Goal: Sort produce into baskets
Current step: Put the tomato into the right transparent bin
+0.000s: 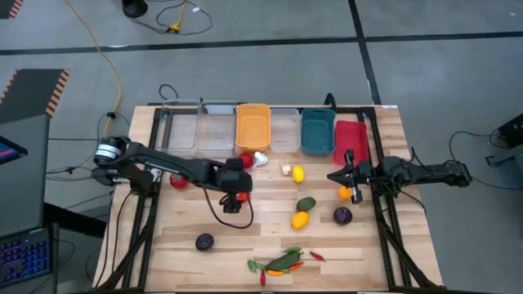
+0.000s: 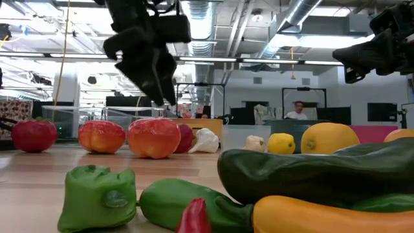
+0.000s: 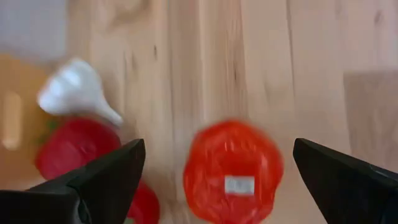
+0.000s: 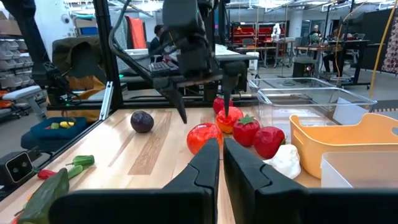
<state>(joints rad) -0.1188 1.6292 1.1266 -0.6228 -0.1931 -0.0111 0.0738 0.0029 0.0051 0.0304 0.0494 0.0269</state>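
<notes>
My counter (image 1: 204, 261) is a top of pale wooden planks, standing on a grey floor (image 1: 425, 73) crossed by dark lines. On that floor, beyond the counter's far edge, a yellow cable (image 1: 106, 57) snakes from a yellow plug (image 1: 174, 28), and a keyboard (image 1: 23, 257) with lit keys sits off my left side. Behind the counter, in the room, a person (image 2: 299, 110) sits at a desk among monitors.

produce (image 1: 300, 219) before baskets (image 1: 252, 126); on table (image 1: 392, 261)
</notes>
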